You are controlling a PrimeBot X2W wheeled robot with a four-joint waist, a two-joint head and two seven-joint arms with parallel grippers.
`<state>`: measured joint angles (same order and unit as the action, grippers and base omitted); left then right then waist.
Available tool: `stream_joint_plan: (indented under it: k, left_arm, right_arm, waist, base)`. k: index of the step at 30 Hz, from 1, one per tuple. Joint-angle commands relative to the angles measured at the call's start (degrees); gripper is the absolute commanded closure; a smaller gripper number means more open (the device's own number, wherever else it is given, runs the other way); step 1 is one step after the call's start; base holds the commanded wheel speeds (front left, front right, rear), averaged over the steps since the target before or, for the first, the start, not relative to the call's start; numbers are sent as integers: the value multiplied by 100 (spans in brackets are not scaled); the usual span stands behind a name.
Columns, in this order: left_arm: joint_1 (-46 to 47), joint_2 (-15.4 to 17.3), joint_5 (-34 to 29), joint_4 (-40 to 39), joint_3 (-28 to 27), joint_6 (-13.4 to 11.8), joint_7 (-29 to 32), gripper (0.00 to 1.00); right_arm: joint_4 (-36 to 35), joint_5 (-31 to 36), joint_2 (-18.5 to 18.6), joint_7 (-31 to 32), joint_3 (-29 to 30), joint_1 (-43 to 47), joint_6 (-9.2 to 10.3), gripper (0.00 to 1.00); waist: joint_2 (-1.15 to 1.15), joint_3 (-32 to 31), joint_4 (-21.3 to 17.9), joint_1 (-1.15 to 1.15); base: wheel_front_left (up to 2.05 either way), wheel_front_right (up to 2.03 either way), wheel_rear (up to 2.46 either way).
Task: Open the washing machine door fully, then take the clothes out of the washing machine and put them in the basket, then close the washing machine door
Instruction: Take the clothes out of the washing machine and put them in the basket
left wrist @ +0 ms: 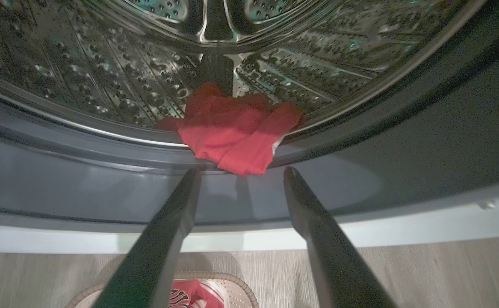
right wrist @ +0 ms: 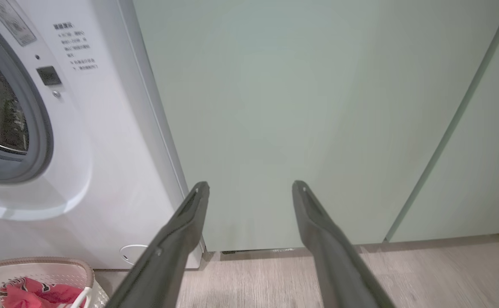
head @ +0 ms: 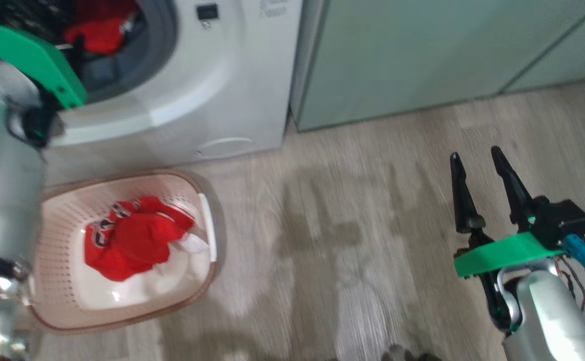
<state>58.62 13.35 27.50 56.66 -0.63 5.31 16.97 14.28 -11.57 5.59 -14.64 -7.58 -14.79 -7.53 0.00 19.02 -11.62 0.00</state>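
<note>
Left hand (left wrist: 243, 171) and right hand (head: 475, 153), each empty, fingers (left wrist: 163, 239) spread wide apart.

1. White front-loading washing machine (head: 222, 75) with a grey gasket, upper left of the head view, drum mouth uncovered.
2. Red fabric garment (left wrist: 232, 132) draped over the drum's front lip, frame centre.
3. Cream perforated plastic basket (head: 61, 220) with a brown rim, lower left, holding a crumpled red-and-white garment (head: 132, 238).

— What carries everything here?
— A pale, wood-grain floor (head: 372, 225).
— And what stands directly on it?
— The white washing machine (head: 212, 100) at the back, the pale green cabinets (head: 397, 55) just beside it, and the basket (head: 59, 225) on the boards, just in front of the washer's lower front.
</note>
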Motion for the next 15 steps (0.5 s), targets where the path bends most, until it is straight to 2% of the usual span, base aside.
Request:
stream_joint_plan:
  k: [1,7,15]
  left_arm:
    - [324,341,37,-61,-141,-37,53,0]
    - [1057,540,82,426,-130,-57,347,0]
    - [1754,685,4,890,14,-143,637,0]
  right_arm:
    - [-200,53,-14,-36,-145,-118,4,0]
    - [-242,46,-95,-36,-149,-314,4,0]
    - [-259,62,-160,-36,-156,-386,4,0]
  waist:
    - [0,470,-377,0]
    - [0,931,-635,0]
    - [0,1245,-755,0]
  base:
    - [0,0,0]
    - [0,0,0]
    - [0,0,0]
